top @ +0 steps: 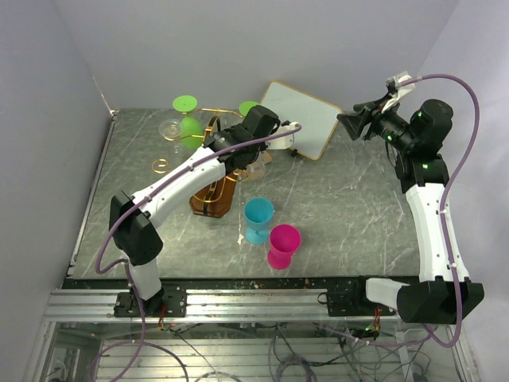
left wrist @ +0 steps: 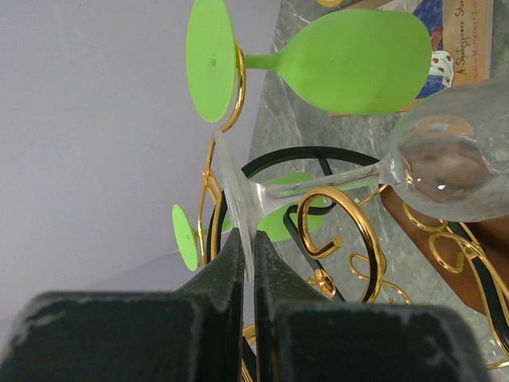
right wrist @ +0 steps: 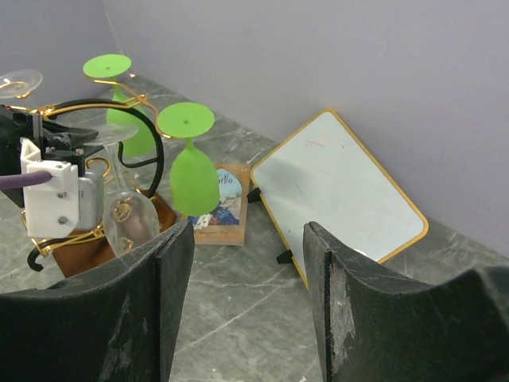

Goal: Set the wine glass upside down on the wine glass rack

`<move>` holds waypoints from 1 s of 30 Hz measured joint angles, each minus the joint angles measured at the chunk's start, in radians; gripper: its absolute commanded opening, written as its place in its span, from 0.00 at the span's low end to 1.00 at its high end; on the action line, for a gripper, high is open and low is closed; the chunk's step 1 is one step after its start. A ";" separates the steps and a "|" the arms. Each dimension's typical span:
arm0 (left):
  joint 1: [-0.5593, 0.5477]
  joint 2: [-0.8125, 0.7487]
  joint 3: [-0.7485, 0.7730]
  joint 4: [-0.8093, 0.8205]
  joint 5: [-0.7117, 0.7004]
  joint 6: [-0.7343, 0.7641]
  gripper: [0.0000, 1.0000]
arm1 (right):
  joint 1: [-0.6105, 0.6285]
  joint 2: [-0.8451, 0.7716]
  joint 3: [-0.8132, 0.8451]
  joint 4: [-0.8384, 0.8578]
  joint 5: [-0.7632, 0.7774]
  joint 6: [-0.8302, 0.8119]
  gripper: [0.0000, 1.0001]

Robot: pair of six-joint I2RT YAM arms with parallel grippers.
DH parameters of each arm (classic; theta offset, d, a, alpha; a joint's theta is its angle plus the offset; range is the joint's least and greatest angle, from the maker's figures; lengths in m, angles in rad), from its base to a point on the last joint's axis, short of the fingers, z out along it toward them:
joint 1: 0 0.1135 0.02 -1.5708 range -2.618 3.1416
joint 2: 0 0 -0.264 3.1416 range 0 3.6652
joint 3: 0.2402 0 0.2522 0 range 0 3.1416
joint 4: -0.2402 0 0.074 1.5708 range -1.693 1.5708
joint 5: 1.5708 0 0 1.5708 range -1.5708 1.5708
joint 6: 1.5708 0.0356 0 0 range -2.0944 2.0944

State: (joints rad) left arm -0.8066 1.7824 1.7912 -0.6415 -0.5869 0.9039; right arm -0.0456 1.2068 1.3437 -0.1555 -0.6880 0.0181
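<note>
A grey, white-veined table (top: 342,207) runs from a metal rail (top: 238,304) at the near edge to plain pale walls (top: 238,48) closing it in on the left, back and right. Nearest stand a pink cup (top: 283,245) and a blue cup (top: 258,219), just beside each other. Behind them sits the wine glass rack (top: 211,199), with a dark wooden base and gold wire arms ending in curls. Green glasses (right wrist: 191,179) hang from it foot-up. The wine glass (right wrist: 131,219) is clear and inverted, its bowl hanging over the rack's base. The left gripper (left wrist: 253,259) is clamped on the thin rim of its foot. Whether the foot rests on the wire I cannot tell. The right gripper (right wrist: 248,239), raised at the right, stands parted and empty, facing a white gold-framed board (right wrist: 342,199) that leans near the back wall.
</note>
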 measured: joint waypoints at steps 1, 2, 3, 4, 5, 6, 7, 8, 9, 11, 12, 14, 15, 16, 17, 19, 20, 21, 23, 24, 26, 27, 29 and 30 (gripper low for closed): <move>0.000 -0.001 -0.002 0.000 -0.001 -0.002 0.07 | 0.000 0.000 0.000 0.000 0.000 0.000 0.57; 0.000 -0.003 -0.006 0.000 -0.004 -0.004 0.07 | 0.000 0.000 0.000 0.000 0.000 0.000 0.57; 0.000 -0.005 -0.008 -0.002 -0.005 -0.005 0.07 | 0.000 0.000 -0.001 0.000 0.000 0.000 0.57; 0.000 -0.007 -0.011 -0.003 -0.008 -0.007 0.07 | 0.000 0.000 -0.002 0.000 0.000 0.000 0.57; 0.000 -0.009 -0.014 -0.005 -0.010 -0.008 0.07 | 0.000 0.000 -0.004 0.001 0.000 0.000 0.57; 0.000 -0.012 -0.018 -0.006 -0.012 -0.009 0.07 | 0.000 0.000 -0.005 0.001 0.000 0.000 0.57; 0.000 -0.016 -0.022 -0.008 -0.014 -0.011 0.07 | 0.000 0.000 -0.006 0.000 0.000 0.000 0.57; 0.000 -0.018 -0.025 -0.009 -0.016 -0.011 0.07 | 0.000 0.000 -0.006 0.000 0.000 0.000 0.57; 0.000 -0.023 -0.029 -0.009 -0.017 -0.013 0.07 | 0.000 0.000 -0.006 0.000 0.000 0.000 0.57; 0.000 -0.031 -0.036 -0.013 -0.021 -0.014 0.07 | 0.000 0.000 -0.006 0.001 -0.001 0.000 0.57; 0.000 -0.034 -0.037 -0.016 -0.024 -0.014 0.07 | -0.001 0.000 -0.006 0.001 -0.001 0.000 0.57; 0.000 -0.040 -0.037 -0.018 -0.029 -0.014 0.07 | -0.001 0.000 -0.006 0.001 -0.001 0.000 0.57; 0.000 -0.044 -0.039 -0.018 -0.032 -0.014 0.07 | -0.001 0.000 -0.006 0.001 -0.001 0.000 0.57; 0.000 -0.047 -0.039 -0.021 -0.034 -0.014 0.07 | -0.001 0.000 -0.006 0.001 -0.001 0.000 0.57; 0.000 -0.050 -0.039 -0.022 -0.037 -0.014 0.07 | -0.001 0.000 -0.006 0.001 -0.002 0.000 0.58; 0.000 -0.056 -0.039 -0.026 -0.039 -0.014 0.07 | -0.002 0.000 -0.006 0.001 -0.003 0.000 0.58; 0.000 -0.060 -0.039 -0.029 -0.039 -0.014 0.07 | -0.002 0.000 -0.006 0.001 -0.003 0.000 0.58; 0.000 -0.064 -0.040 -0.032 -0.039 -0.014 0.07 | -0.002 0.000 -0.006 0.001 -0.003 0.000 0.57; 0.000 -0.072 -0.046 -0.037 -0.040 -0.013 0.07 | -0.002 0.000 -0.007 0.001 -0.003 0.000 0.58; 0.000 -0.076 -0.048 -0.040 -0.040 -0.013 0.07 | -0.002 0.000 -0.008 0.001 -0.003 0.000 0.58; -0.003 -0.082 -0.053 -0.045 -0.042 -0.013 0.07 | -0.002 0.000 -0.011 0.003 -0.003 0.000 0.58; -0.007 -0.084 -0.053 -0.046 -0.042 -0.011 0.07 | -0.002 0.001 -0.011 0.004 -0.003 0.000 0.58; -0.011 -0.089 -0.056 -0.048 -0.045 -0.006 0.07 | -0.003 0.002 -0.012 0.008 -0.003 0.000 0.58; -0.014 -0.092 -0.058 -0.050 -0.046 -0.003 0.07 | -0.003 0.002 -0.013 0.008 -0.003 0.001 0.58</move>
State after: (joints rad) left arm -0.8204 1.6905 1.7336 -0.6910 -0.6327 0.9012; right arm -0.0486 1.2087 1.3304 -0.1471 -0.6914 0.0189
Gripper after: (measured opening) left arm 0.100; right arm 0.575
